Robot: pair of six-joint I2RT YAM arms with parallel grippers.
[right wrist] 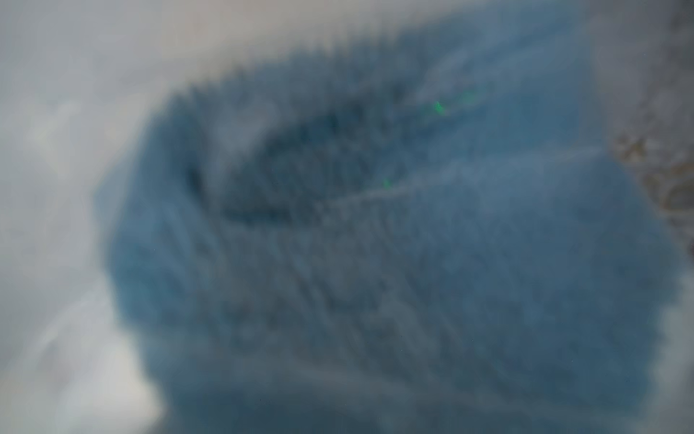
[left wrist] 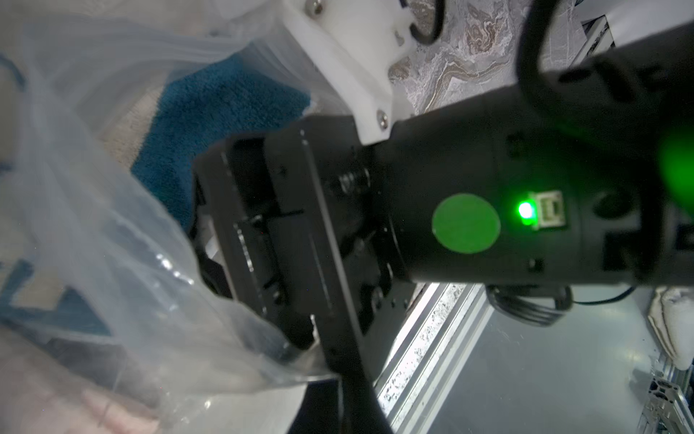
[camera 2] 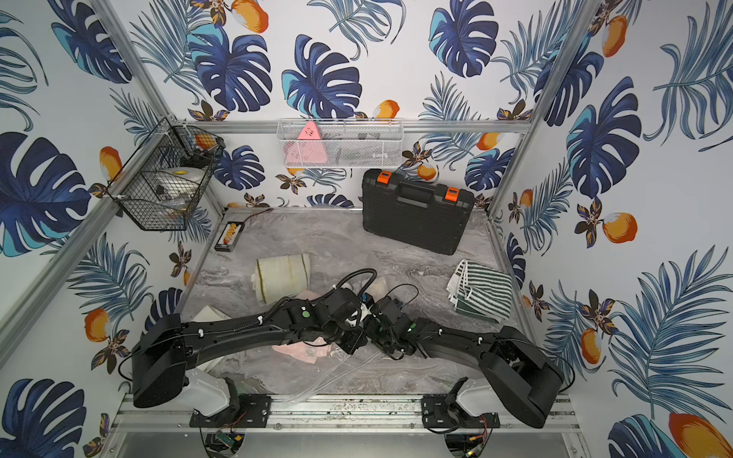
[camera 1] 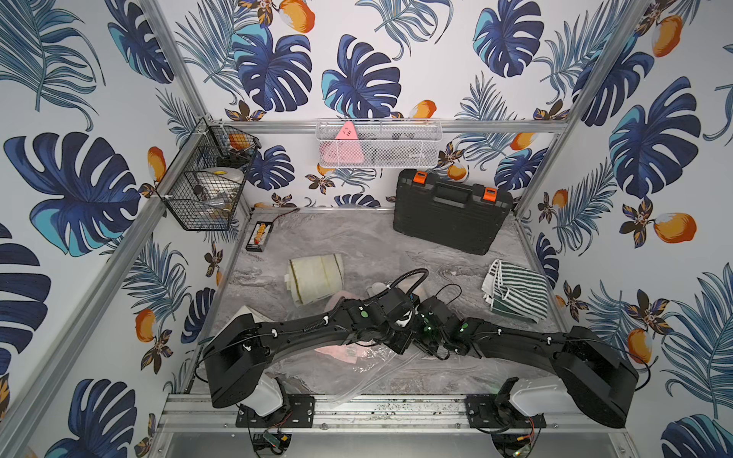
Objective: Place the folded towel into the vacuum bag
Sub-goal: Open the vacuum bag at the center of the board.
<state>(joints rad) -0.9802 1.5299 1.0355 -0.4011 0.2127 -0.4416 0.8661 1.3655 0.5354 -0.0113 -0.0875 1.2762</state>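
Marble-grey tabletop [camera 1: 369,246] is boxed in by leaf-print walls and a front rail [camera 1: 377,408], with bare room left mid-table. Near the front, the vacuum bag [camera 1: 369,376] is pinched at its film by the closed left gripper [camera 1: 398,341]. The right gripper [left wrist: 225,240] is set in the bag's mouth beside the blue folded towel [left wrist: 210,124] — its jaw spread cannot be told. A cream roll [camera 1: 315,277], striped cloth [camera 1: 515,291] and black case [camera 1: 452,216] are set well behind.

Left arm [camera 1: 301,333] and right arm [camera 1: 515,337] meet over the seemingly crumpled vacuum bag [camera 1: 369,372].
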